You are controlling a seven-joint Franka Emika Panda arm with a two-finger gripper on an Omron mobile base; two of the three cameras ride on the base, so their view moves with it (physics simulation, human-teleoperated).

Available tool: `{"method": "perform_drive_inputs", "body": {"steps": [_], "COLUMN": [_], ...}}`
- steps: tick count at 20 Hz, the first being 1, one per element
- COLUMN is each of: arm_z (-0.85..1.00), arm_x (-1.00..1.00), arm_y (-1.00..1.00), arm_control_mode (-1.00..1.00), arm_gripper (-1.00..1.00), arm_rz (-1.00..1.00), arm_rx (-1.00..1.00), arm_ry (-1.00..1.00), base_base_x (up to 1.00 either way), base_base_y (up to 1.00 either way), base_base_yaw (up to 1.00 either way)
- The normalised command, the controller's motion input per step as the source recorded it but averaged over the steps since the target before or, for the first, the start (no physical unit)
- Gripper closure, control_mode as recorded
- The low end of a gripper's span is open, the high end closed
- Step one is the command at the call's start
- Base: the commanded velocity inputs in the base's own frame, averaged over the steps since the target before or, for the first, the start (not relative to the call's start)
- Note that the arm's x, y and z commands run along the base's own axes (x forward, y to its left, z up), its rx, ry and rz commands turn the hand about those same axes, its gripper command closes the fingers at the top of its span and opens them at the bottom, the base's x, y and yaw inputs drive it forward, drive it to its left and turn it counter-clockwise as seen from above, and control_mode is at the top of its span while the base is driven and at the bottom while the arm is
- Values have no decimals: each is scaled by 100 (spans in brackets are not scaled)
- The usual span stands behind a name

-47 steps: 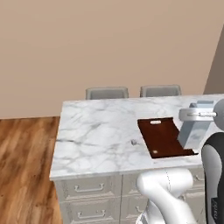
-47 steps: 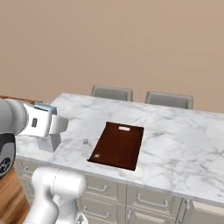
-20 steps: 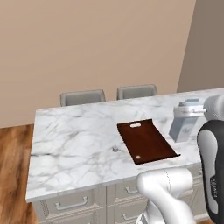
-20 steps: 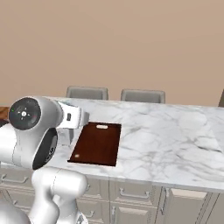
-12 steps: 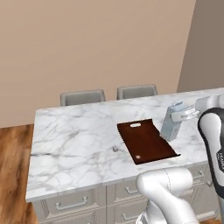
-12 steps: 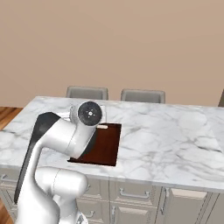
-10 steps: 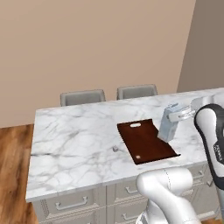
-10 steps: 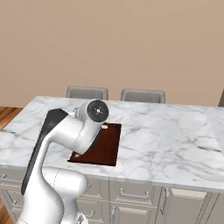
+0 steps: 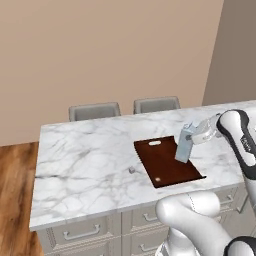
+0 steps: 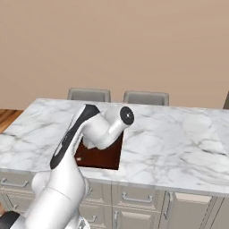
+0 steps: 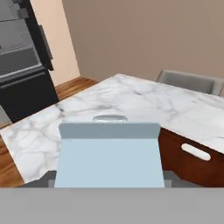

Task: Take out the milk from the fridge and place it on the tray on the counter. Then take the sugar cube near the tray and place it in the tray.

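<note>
The milk (image 9: 184, 148) hangs in the air over the tray (image 9: 167, 161), leaning a little, above the side of the tray that is farthest from the sugar cube (image 9: 132, 170). The gripper (image 9: 196, 137) has its two fingers squeezed on the top part of the milk, and the box fills the space between them in the hand view (image 11: 109, 155). The tray lies flat on the counter (image 9: 85, 155), close to the front edge. The sugar cube sits on the counter just beside the tray, not touching it. I think the milk is a stiff box with smooth, flat sides, so it could slip if the squeeze is weak, and it could dent if the squeeze is too hard. It is tall and thin, so it may tip over if it comes down crooked, and it should be stood up straight first. The sugar cube is tiny, light and hard. I think the fingers must close nearly all the way on two flat sides of it, or it will skip away on the smooth counter.
</note>
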Motion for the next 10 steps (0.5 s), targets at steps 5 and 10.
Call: {"method": "perform_drive_inputs", "body": {"steps": [5,10], "arm_z": [-15,-2], "arm_x": [38,44], "arm_y": [-20,7], "arm_control_mode": [-100,-100], "arm_gripper": [100,100], "arm_rz": [22,5], "arm_rx": [0,-8], "arm_ry": [-13,7], "base_base_x": [0,0], "base_base_y": [0,0], "base_base_yaw": [0,0]}}
